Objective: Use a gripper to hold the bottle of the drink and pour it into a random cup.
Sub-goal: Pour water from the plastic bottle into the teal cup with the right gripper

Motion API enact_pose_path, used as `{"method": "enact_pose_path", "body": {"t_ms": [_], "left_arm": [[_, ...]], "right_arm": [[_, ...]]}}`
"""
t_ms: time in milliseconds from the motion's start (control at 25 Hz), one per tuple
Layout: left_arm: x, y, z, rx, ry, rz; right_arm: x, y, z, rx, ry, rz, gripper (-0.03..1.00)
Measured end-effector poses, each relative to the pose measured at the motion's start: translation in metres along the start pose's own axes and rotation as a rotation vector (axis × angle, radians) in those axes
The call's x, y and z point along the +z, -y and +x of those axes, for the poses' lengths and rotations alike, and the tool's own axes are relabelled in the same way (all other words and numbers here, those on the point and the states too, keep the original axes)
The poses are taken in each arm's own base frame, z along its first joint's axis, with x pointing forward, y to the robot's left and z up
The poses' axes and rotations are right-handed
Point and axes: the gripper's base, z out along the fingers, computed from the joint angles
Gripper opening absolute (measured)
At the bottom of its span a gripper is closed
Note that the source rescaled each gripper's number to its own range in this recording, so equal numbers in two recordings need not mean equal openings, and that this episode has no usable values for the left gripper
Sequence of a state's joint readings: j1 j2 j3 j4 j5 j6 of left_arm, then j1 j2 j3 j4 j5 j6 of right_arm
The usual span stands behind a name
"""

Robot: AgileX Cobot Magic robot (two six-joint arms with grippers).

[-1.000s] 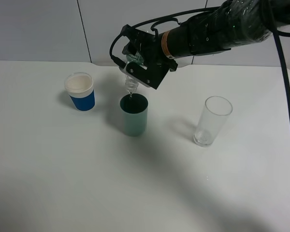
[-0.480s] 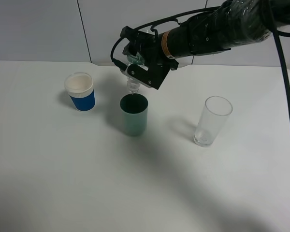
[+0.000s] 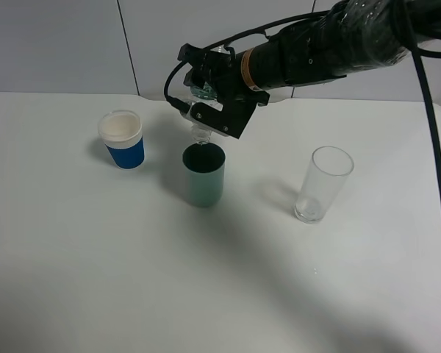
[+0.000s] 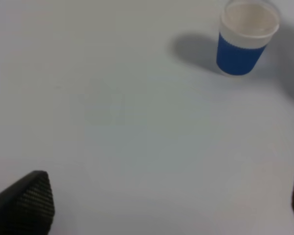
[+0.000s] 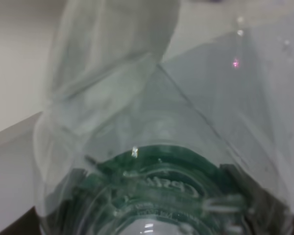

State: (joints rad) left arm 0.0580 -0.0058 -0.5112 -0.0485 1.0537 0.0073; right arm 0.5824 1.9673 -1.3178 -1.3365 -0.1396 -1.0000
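Turned a little further at the wrist over the last second, the black robot claw of the right arm [image 3: 214, 110] now carries the small clear plastic bottle with the dark green label [image 3: 199, 133] steeper, neck down. I judge the pour to be in its last part, the bottle being tipped up to drain.

On the left of the white table [image 3: 95, 279] stands a white paper cup with a blue sleeve [image 3: 122, 140], untouched. The left gripper [image 4: 161, 200] hangs near it with its two fingertips wide apart and nothing between them.

In the middle stands the plain teal-green matte tumbler [image 3: 203, 176], upright. The bottle's mouth is just above its far rim, not touching as far as I can tell. Whether liquid is running now is too fine to see. The right claw is clamped fully onto the bottle; the wrist view is filled by its clear wall and green label [image 5: 157, 147].

To the right, well apart, stands a tall clear glass [image 3: 322, 184].
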Motion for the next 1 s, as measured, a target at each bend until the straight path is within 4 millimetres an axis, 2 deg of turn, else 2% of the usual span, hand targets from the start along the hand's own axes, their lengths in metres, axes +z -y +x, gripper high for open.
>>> {"method": "enact_pose_path", "body": {"t_ms": [280, 1000], "left_arm": [[0.0, 0.0, 0.0, 0.0, 0.0, 0.0], [0.0, 0.0, 0.0, 0.0, 0.0, 0.0]], "right_arm": [[0.0, -0.002, 0.0, -0.047, -0.028, -0.05, 0.0], [-0.002, 0.012, -0.01, -0.076, -0.021, -0.035, 0.0]]}}
